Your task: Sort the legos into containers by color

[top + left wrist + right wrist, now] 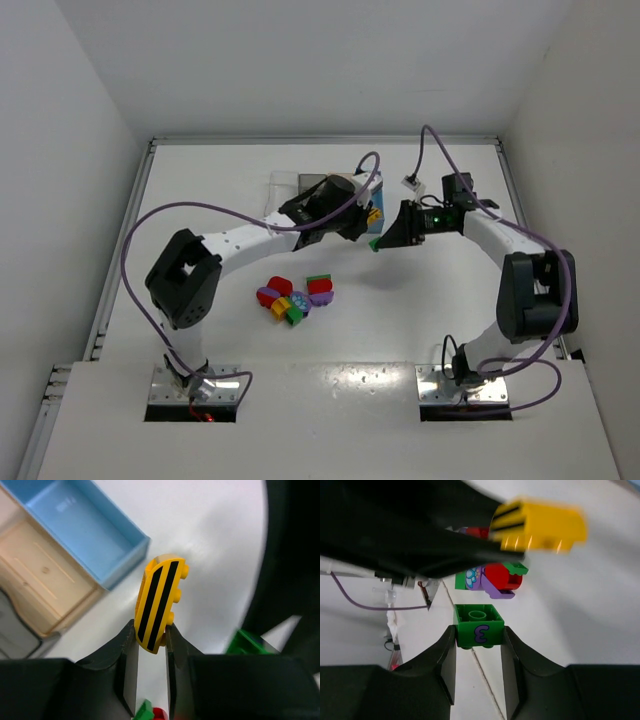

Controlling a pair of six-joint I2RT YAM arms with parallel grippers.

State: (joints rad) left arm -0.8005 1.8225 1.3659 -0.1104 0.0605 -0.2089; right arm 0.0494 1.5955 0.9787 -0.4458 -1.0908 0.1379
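White table (220,180) carries bins (308,184) mostly hidden under the left arm (245,238).

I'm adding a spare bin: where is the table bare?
Bare: the far-left table between its edge and the left arm; the near strip between the lego pile and the arm bases. Crowded: by the bins, where the left gripper (yellow brick) meets the right gripper (green brick).

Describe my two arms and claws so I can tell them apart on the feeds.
Both match: the left arm and right arm have white links, bulky black joint housings and a looping purple cable, on silver base plates. The left claw and right claw are black. Only the right arm shows a small green light at its wrist.
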